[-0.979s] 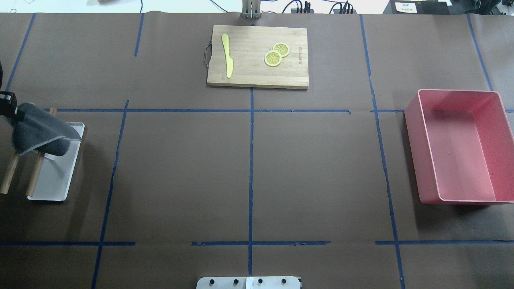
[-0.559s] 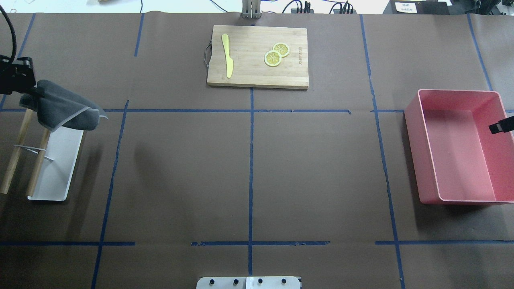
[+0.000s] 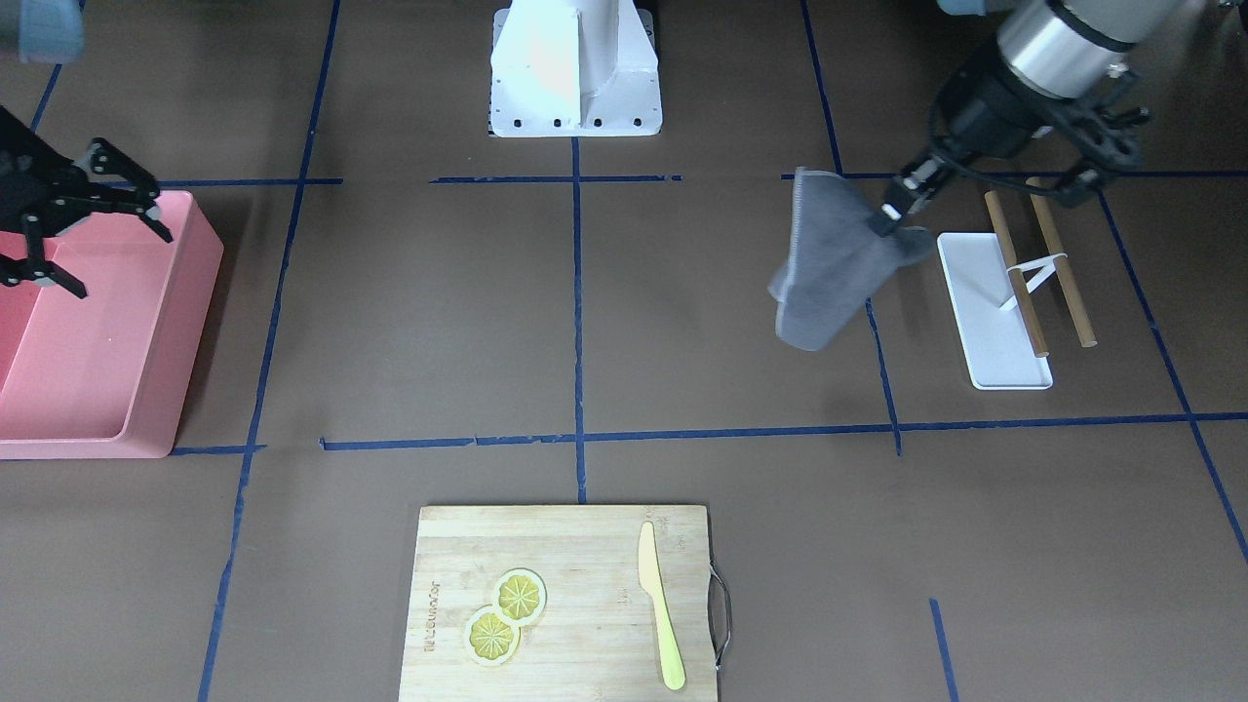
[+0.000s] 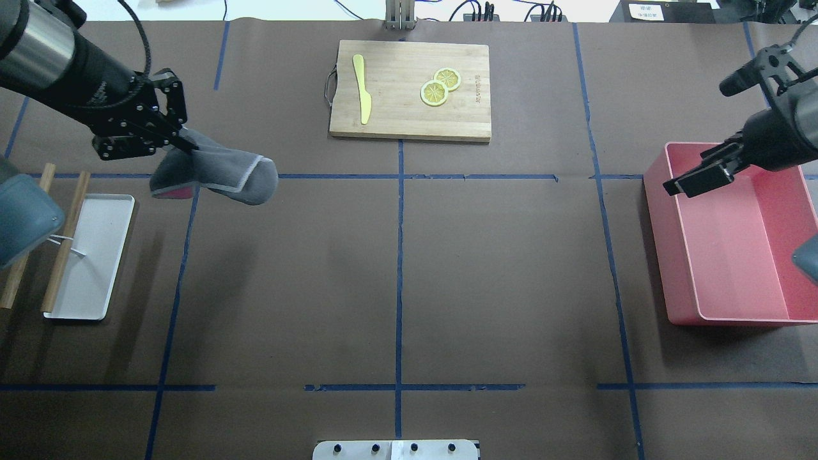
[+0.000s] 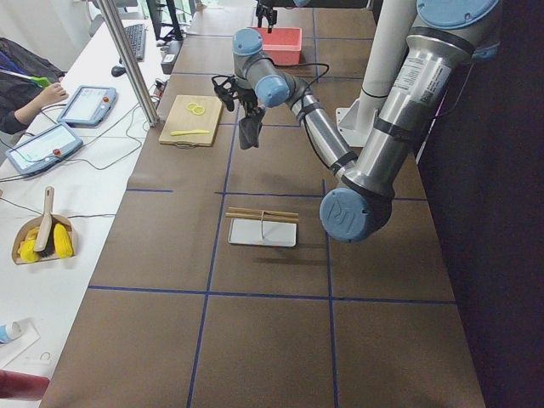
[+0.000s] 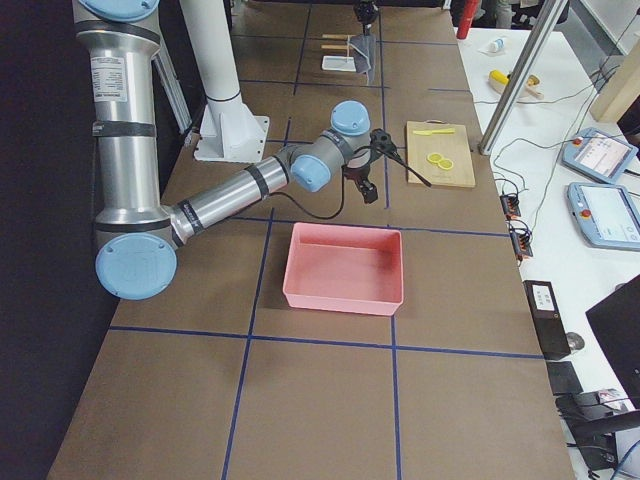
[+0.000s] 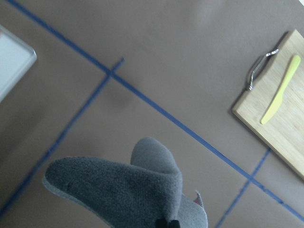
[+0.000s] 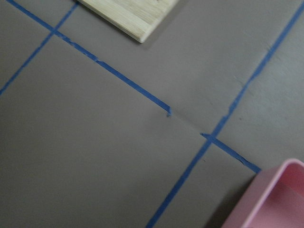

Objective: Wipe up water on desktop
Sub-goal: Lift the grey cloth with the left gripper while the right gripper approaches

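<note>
Brown taped worktop: water not discernible, perhaps too faint. Left gripper pinches grey cloth; lower it flat before sweeping; right gripper splayed

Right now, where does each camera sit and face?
Front-facing: across the desktop, facing the robot; left pincer with grey cloth at right, right pincer at left.
Overhead: behind the robot, facing forward and down; both pincers show.
Exterior left: desktop's end; left arm near.
Exterior right: opposite end; right arm near, pink bin central.
Left wrist: down on cloth and cutting board.
Right wrist: down on desktop, pink bin corner; no pincer.
Shared: overhead and front-facing show the cutting board from opposite sides.
</note>
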